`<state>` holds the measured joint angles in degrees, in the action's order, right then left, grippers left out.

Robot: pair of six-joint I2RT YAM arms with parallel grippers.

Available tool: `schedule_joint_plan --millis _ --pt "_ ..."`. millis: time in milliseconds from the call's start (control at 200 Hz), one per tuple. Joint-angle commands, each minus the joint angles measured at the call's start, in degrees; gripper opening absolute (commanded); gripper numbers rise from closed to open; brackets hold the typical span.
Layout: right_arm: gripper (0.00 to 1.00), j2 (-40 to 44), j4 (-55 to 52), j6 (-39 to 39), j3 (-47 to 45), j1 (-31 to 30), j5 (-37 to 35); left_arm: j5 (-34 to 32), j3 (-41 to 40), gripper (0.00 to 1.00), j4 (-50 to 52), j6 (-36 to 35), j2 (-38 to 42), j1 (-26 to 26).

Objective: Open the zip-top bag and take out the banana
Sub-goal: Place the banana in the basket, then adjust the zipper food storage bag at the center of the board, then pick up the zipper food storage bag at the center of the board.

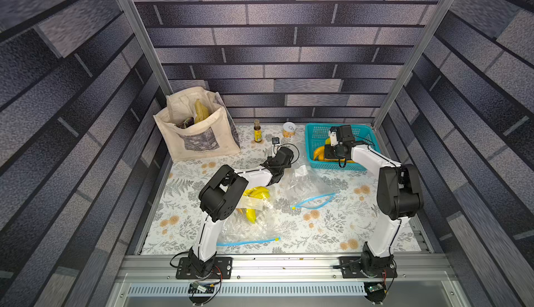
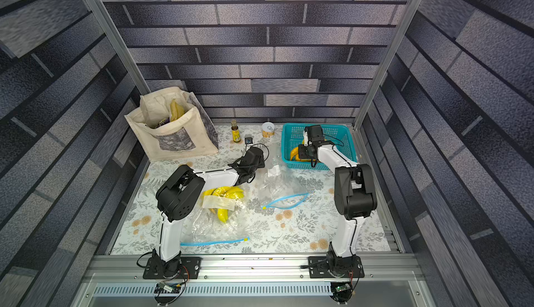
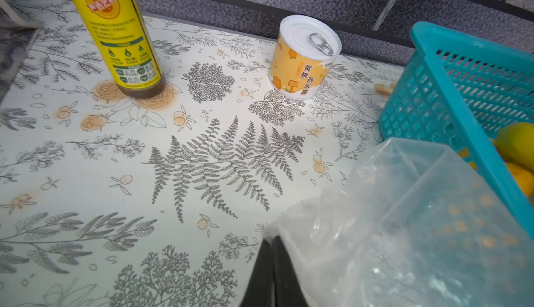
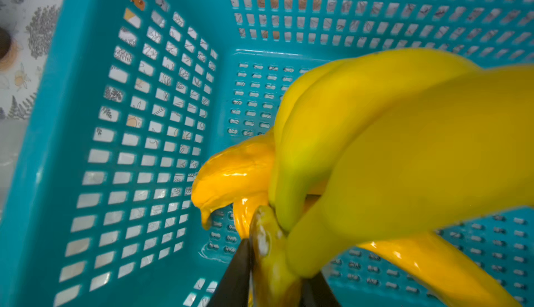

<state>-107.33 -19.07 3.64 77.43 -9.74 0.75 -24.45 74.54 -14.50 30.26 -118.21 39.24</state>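
Both grippers were busy: left gripper (image 3: 271, 237) nearly closed on the limp empty bag (image 3: 404, 219); right gripper (image 4: 274, 265) straddled the stem of the banana bunch (image 4: 375, 146) inside the basket (image 4: 72, 60), grip unclear. Glossy, curved, likely slippery; the stem seemed the surest hold.

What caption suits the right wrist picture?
Right claw straddling the stem of a banana bunch inside the teal basket.
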Motion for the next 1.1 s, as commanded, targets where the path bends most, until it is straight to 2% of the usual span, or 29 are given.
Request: schedule_joint_plan --millis 0,60,165,215,326,401,471,571,621,681,771,902,1027,1097 --pt "0.45 2.2 2.8 1.4 0.4 0.2 1.5 -0.7 1.4 0.19 4.0 -3.8 1.7 -0.4" --pt "0.47 3.7 2.5 1.8 0.2 0.2 1.5 -2.0 0.6 0.27 4.2 -4.4 2.6 -0.1" --pt "0.49 8.2 2.4 2.9 -1.4 0.2 2.5 -3.9 -2.7 0.33 3.0 -5.0 5.2 -0.3" --pt "0.57 11.4 2.9 3.7 -3.1 0.2 3.0 -4.0 -4.3 0.35 2.6 -5.3 6.4 -0.6" --pt "0.64 19.1 1.2 6.9 -5.6 -0.5 7.2 -5.5 -6.2 0.45 4.1 -5.3 8.8 -0.5" --pt "0.66 23.3 -0.4 8.5 -7.1 -3.6 10.1 -7.0 -8.8 0.55 3.7 -4.6 11.6 -0.6" --pt "0.66 24.5 -2.8 9.3 -7.1 -9.1 10.7 -7.4 -11.7 0.64 3.0 -3.9 15.4 -1.0" --pt "0.65 22.2 -3.2 11.8 -7.0 -15.7 10.2 -8.4 -14.9 0.78 4.4 -4.1 21.9 -1.3" --pt "0.64 20.7 -0.3 15.0 -8.1 -17.3 12.0 -8.9 -16.3 0.86 6.1 -4.6 25.7 -1.4" --pt "0.64 19.1 4.3 18.2 -9.9 -18.8 14.2 -8.3 -18.1 0.91 8.9 -5.1 30.5 -1.8" --pt "0.63 15.6 7.4 21.1 -10.6 -20.2 15.4 -5.7 -21.2 0.94 14.6 -4.5 37.6 -2.6" --pt "0.63 10.7 10.3 23.4 -10.0 -22.1 16.9 1.5 -28.3 0.96 19.7 -4.2 49.2 -2.5" --pt "0.63 5.4 11.5 24.3 -9.5 -23.5 16.2 6.0 -32.7 0.96 27.7 -1.4 57.6 -0.8" --pt "0.62 1.5 12.2 24.9 -9.0 -23.7 16.1 6.1 -34.5 0.97 31.4 0.1 60.9 1.1"
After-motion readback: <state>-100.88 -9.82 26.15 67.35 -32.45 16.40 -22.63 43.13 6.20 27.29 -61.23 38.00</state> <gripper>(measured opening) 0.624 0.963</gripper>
